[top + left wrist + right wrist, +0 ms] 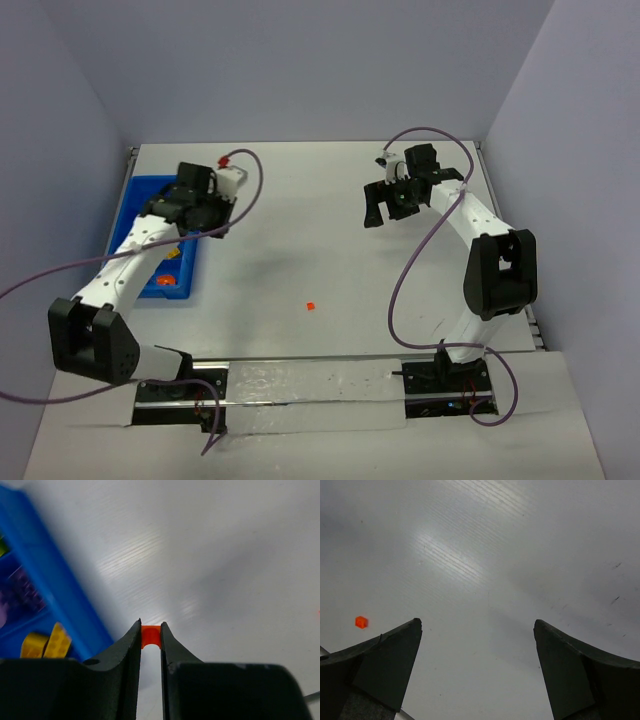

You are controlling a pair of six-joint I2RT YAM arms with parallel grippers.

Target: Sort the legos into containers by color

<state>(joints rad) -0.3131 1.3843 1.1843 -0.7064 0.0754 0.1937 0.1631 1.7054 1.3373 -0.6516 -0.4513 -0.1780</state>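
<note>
My left gripper (150, 626) is shut on a small orange lego (150, 635), pinched at the fingertips above the table just right of the blue tray (55, 587). From above, the left gripper (222, 222) hangs by the right edge of that tray (142, 190). Yellow legos (47, 642) lie in a near compartment, purple ones (20, 595) in the compartment beyond. Orange legos (168, 280) rest in the tray's near end. One orange lego (311, 305) lies alone on the table, also seen as the orange lego (361, 622) at the left of the right wrist view. My right gripper (477, 625) is open and empty, raised at the far right, the right gripper (384, 208).
The white table (330, 230) is walled by grey panels at the back and both sides. Purple cables loop from each arm. A metal rail (310, 385) carries the arm bases along the near edge.
</note>
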